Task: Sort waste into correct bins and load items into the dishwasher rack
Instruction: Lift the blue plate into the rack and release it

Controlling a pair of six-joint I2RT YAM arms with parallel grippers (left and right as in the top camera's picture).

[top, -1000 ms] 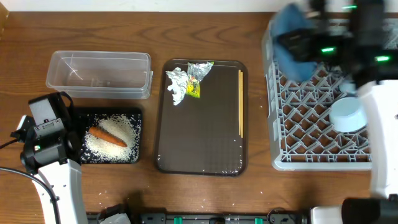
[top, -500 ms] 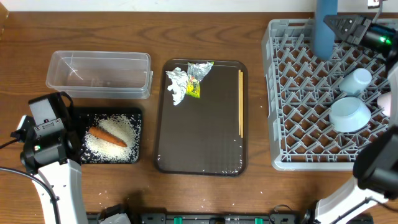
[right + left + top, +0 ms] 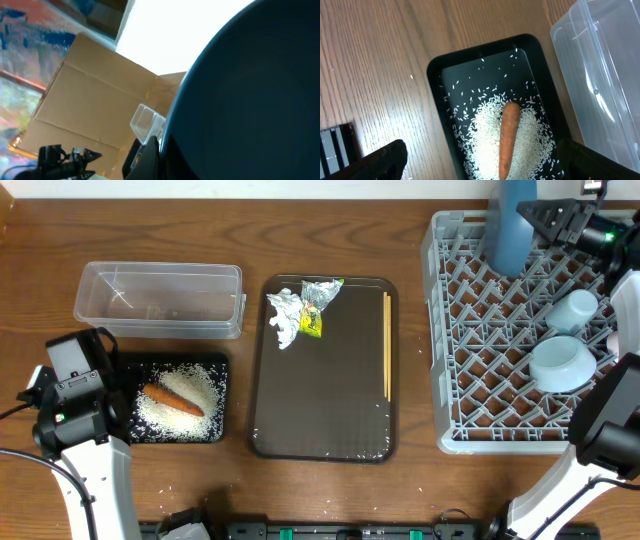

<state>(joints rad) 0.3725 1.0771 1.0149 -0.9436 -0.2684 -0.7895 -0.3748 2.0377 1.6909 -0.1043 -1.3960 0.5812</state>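
Overhead view: over the last second the right arm has gone from a blurred sweep across the dishwasher rack [image 3: 470, 380] to a settled pose at its far-left corner. There the right gripper [image 3: 535, 218] holds the large blue bowl [image 3: 510, 225] turned on edge among the pegs. The bowl appears close to seated but not released. The small light-blue bowl [image 3: 562, 363] and white cup [image 3: 575, 308] already sit in the rack. The chopsticks [image 3: 387, 345], foil wrapper [image 3: 322, 295] and crumpled paper [image 3: 285, 318] have not moved on the brown serving tray [image 3: 320, 410], so that sorting is outstanding. Left wrist view: the left gripper [image 3: 482, 157] hangs wide open and empty over the black tray [image 3: 435, 70], which holds the rice [image 3: 485, 115] and the carrot [image 3: 507, 135]. Right wrist view: the bowl's dark surface fills the right half of the frame, confirming a closed grip on it.
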